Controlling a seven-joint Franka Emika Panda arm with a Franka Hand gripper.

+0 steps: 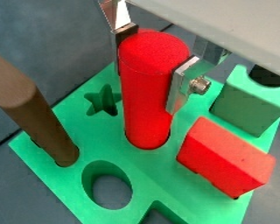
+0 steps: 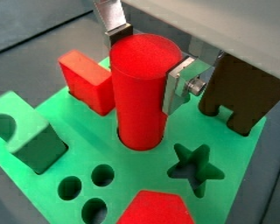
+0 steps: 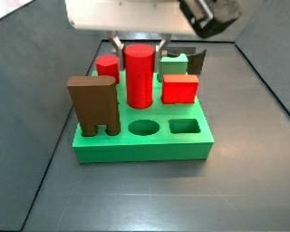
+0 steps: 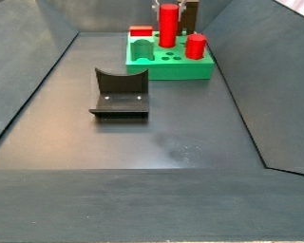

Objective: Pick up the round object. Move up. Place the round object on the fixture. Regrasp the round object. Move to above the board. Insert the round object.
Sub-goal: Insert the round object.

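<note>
Bright green and thick, the square board (image 3: 145, 145) is seen at the far end of the dark floor, with the tall brown arch-shaped block (image 3: 94, 104), the red cube (image 3: 179, 89) and the short red hexagonal peg (image 3: 106, 66) standing on it, while the dark L-shaped fixture (image 4: 119, 93) stands well apart, nearer the camera in a side view. The long smooth red cylinder peg (image 1: 147, 87) is held upright with its lower end in a round hole of the board. The pincer (image 1: 152, 54) is closed narrowly on the peg's upper part, one silver finger (image 2: 178, 84) pressed against each side.

No legible text, labels or numbers — not on any surface.
</note>
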